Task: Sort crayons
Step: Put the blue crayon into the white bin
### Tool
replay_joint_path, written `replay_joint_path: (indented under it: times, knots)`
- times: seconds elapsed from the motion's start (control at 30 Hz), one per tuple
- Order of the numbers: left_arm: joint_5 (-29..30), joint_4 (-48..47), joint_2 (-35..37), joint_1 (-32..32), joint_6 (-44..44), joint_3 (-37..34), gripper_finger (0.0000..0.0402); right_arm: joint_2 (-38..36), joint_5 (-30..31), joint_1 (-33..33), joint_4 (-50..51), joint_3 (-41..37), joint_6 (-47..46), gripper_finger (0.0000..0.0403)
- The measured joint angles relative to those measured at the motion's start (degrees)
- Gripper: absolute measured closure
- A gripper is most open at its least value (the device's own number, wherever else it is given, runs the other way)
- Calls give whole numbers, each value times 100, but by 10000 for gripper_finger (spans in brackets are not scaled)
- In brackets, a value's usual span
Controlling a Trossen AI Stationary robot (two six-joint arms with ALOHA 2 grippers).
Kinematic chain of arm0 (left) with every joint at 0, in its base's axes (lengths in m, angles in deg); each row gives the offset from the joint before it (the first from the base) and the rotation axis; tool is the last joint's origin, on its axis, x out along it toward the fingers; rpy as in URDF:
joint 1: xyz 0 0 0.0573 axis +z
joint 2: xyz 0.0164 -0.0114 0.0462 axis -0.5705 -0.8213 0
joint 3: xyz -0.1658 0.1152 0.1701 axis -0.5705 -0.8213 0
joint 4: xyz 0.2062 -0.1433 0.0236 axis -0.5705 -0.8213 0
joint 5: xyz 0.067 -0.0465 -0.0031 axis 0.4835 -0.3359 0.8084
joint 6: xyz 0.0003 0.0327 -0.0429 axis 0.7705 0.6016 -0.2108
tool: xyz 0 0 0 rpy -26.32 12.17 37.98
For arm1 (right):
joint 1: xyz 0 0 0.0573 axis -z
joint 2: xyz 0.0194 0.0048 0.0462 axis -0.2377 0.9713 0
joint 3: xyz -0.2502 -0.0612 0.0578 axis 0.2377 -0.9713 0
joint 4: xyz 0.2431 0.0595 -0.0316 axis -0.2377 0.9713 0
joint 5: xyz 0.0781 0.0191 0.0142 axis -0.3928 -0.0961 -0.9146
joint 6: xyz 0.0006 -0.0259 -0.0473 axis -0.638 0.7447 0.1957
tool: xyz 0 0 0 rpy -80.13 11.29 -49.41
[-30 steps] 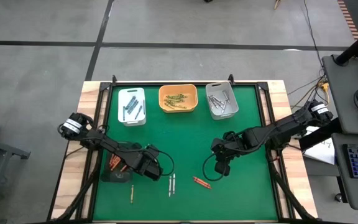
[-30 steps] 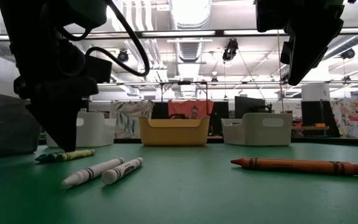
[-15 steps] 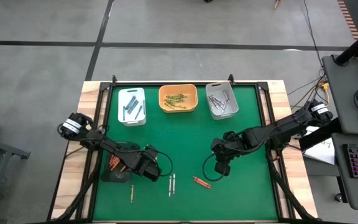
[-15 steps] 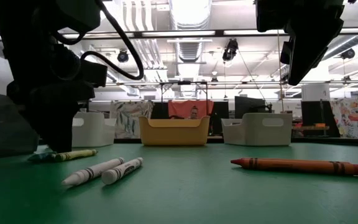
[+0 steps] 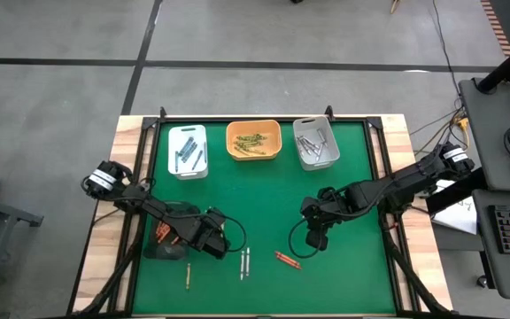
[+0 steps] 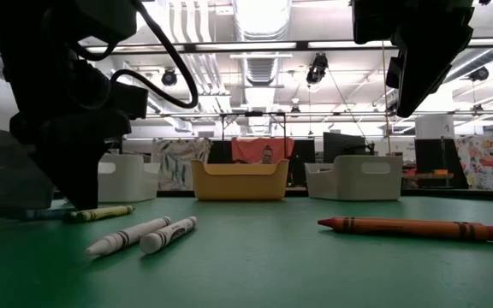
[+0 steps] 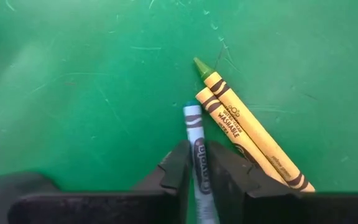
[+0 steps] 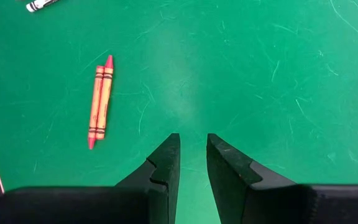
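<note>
green table bears trays and loose crayons.

The overhead camera looked down at a slant on the whole worktop. The low one sat at surface level, facing the room. Each wrist camera pointed close down at the mat. Overhead, low and right wrist views shared the red-orange crayons.
</note>
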Motion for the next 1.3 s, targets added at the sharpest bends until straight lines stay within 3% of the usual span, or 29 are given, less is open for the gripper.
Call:
replay_joint_path:
  times: [0.2, 0.53, 0.87, 1.0, 1.1, 1.17, 1.3]
  knots:
    - [16, -4, -1, 2, -16, -3, 395, 0, 0, 0, 0, 0, -2, 335]
    - [39, -136, 48, 2, 196, 119, 401, 0, 0, 0, 0, 0, -2, 335]
    - [655, -229, 557, -9, 952, 420, 401, -4, 83, -31, -323, -59, 294, 335]
    - [1228, -102, 998, -9, 1761, 579, 401, -4, 290, -36, -971, -244, 668, 335]
    - [1815, 450, 1428, -19, 2865, 600, 401, -4, 298, -35, -1589, -414, 980, 335]
    - [2140, 1142, 1755, -19, 3814, 506, 401, -4, 308, -35, -2063, -531, 1227, 335]
    - [1930, 3066, 2340, 29, 6034, 109, 401, -4, 482, -35, -3290, -770, 1851, 335]
